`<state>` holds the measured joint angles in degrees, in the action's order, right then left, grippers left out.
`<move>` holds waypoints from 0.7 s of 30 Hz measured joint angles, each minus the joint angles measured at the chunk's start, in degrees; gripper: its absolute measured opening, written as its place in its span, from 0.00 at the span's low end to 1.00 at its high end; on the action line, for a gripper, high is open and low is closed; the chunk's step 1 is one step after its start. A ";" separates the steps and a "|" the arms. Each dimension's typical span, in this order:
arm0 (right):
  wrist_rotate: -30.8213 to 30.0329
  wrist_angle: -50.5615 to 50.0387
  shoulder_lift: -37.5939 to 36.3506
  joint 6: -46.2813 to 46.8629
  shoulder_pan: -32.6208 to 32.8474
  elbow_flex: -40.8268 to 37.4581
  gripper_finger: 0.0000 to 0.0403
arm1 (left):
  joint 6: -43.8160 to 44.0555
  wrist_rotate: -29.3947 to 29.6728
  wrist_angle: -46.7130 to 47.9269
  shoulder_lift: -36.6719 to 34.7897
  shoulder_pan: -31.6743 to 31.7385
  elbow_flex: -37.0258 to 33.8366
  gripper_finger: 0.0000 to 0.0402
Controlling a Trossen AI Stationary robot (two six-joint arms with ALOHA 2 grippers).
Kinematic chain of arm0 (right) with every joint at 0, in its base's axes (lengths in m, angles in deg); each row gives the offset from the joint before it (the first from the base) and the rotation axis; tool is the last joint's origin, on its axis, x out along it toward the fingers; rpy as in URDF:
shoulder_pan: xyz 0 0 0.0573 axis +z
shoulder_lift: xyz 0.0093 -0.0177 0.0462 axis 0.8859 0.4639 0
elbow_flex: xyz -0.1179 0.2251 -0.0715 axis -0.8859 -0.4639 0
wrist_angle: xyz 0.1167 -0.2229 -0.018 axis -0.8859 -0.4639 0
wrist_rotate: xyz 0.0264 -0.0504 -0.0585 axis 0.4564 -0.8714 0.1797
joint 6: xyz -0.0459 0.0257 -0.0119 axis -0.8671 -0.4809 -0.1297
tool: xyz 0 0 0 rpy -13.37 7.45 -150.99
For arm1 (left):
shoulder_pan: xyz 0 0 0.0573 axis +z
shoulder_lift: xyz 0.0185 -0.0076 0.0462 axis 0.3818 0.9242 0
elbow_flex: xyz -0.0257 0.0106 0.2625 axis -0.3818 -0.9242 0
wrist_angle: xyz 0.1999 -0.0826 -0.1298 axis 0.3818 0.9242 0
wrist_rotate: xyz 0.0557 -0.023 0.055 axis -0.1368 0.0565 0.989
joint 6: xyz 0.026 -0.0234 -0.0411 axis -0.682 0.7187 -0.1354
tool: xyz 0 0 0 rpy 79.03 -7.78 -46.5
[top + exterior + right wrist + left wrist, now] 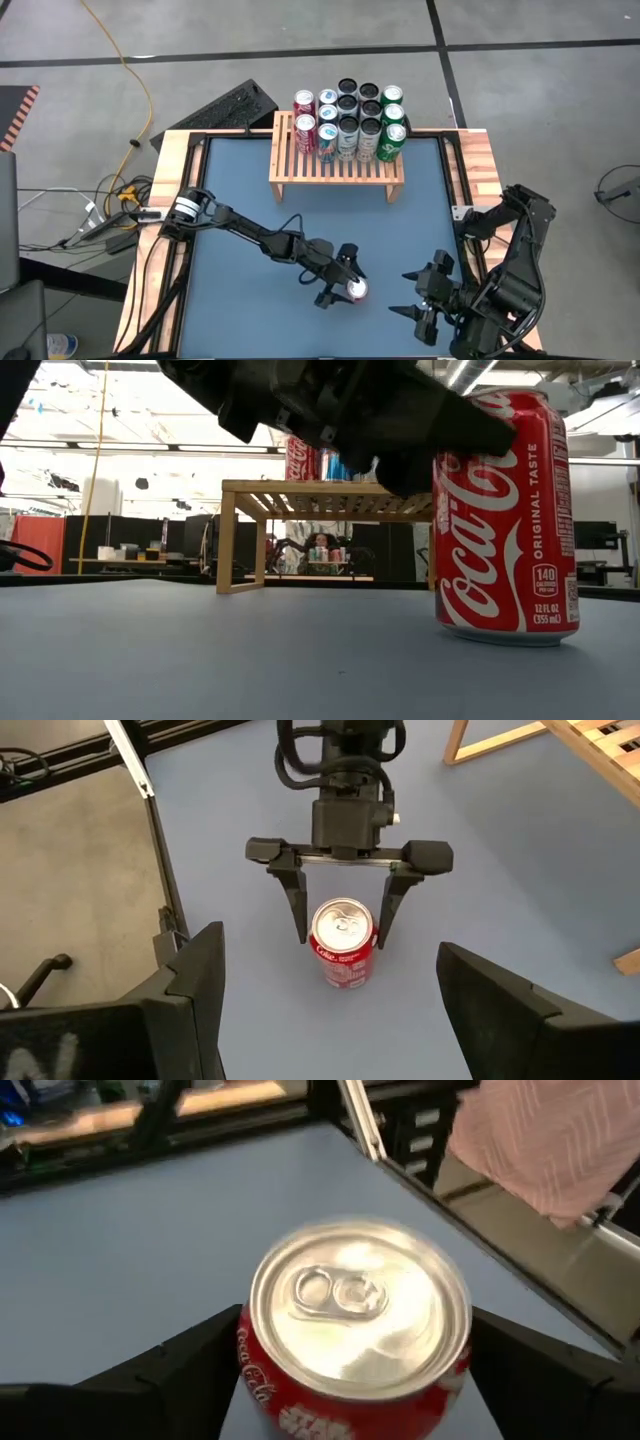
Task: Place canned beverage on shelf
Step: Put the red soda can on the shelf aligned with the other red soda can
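- Left gripper (343, 925) is spread, one finger on each side of the red can (343, 958). Small gaps show on both sides in the right wrist view, so I judge it not yet pinched.
- Can stands upright on the blue tabletop (240, 190), near the front edge and well apart from the shelf (336, 164).
- Step in hand, as I read it: the grasp. To do it well, close evenly on the can's upper half with the fingers square to its wall — a lopsided squeeze could tip or skid it.
- Lift should go straight up before any travel toward the shelf. The back rows already hold cans (348, 122); the front slats look bare, so that is the likely drop zone.
- Right gripper (418, 296) waits spread and holding nothing, just beside the can at the tabletop's front right — keep the carry path clear of it.
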<state>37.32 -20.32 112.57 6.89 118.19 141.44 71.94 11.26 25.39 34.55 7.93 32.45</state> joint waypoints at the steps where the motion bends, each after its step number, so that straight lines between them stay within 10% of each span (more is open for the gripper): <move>1: 0.00 0.00 0.00 0.00 0.00 0.00 0.71 | -0.15 0.04 0.68 0.00 -0.02 0.00 0.83; 13: 0.00 0.40 0.00 0.83 0.00 0.00 0.71 | 12.73 3.29 1.69 -0.78 -0.16 -0.04 0.71; 21: -1.37 0.31 0.00 0.90 0.02 0.00 0.71 | 15.19 17.48 11.55 -10.15 -1.37 -0.22 0.71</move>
<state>35.96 -20.01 112.57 7.79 118.21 141.44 87.13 28.74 36.94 24.40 6.56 32.23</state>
